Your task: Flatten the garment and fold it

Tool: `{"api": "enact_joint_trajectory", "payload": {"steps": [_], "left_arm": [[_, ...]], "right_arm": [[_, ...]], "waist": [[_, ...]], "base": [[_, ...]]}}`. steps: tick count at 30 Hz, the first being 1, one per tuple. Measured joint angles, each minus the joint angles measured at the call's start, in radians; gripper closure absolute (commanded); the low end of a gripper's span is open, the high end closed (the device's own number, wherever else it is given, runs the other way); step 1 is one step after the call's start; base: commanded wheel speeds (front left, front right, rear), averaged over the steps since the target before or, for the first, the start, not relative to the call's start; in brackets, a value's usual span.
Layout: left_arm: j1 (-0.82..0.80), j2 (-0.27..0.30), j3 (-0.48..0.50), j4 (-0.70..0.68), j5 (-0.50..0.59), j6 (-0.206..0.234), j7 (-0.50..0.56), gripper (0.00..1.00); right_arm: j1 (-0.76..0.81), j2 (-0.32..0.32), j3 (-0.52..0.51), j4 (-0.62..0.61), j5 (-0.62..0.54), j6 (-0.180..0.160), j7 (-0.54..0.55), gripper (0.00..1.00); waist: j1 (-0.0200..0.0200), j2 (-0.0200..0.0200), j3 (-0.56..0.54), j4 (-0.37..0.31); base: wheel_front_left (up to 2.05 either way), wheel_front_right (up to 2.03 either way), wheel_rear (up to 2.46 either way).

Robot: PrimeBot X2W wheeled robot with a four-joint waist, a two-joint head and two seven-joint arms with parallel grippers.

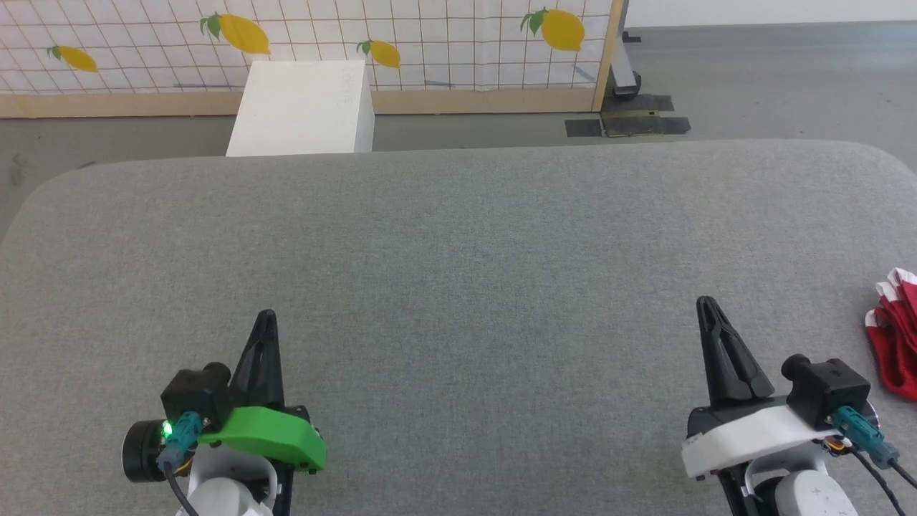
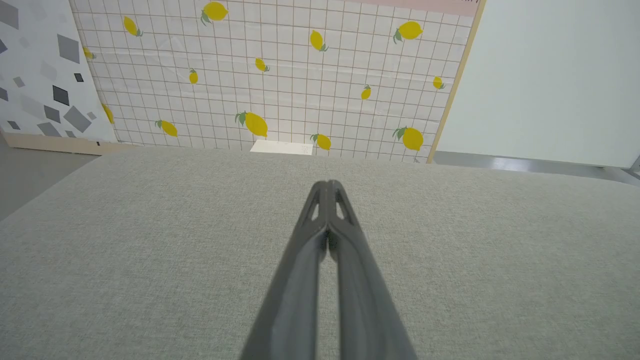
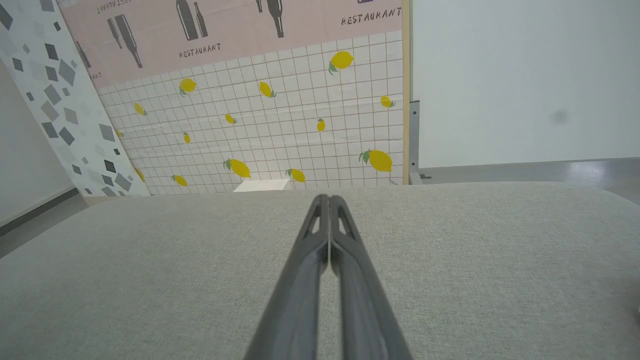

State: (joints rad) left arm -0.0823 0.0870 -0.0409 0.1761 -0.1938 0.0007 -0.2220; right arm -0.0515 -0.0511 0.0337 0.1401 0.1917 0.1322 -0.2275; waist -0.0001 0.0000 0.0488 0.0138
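so the garment (image 1: pixel 894 337) is bunched up at the far right edge of the grey table (image 1: pixel 458 236), untouched. the right gripper (image 1: pixel 709 315) is near it, the left gripper (image 1: pixel 266 322) well apart, both with jaws pressed together on nothing. flattening hasn't started imo, next the right one needs to open and reach over

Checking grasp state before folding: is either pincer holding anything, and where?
Nothing held: the left pincer and right pincer are both shut, empty; the garment lies bunched off to the right, untouched.

Bright even light, faint shadows; wrist views wide-angle distorted, near fingers blurred.
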Motion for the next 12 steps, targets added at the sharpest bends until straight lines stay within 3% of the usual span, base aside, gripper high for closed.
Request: {"api": "enact_joint_trajectory", "payload": {"steps": [12], "left_arm": [[0.009,-0.001,0.004,-0.023,0.030,0.000,0.027,1.00]], "right_arm": [[0.000,0.000,-0.004,-0.018,-0.020,0.000,0.027,1.00]], "waist": [[0.0000,0.0000,-0.006,-0.002]], "base": [[0.00,0.00,0.00]]}}
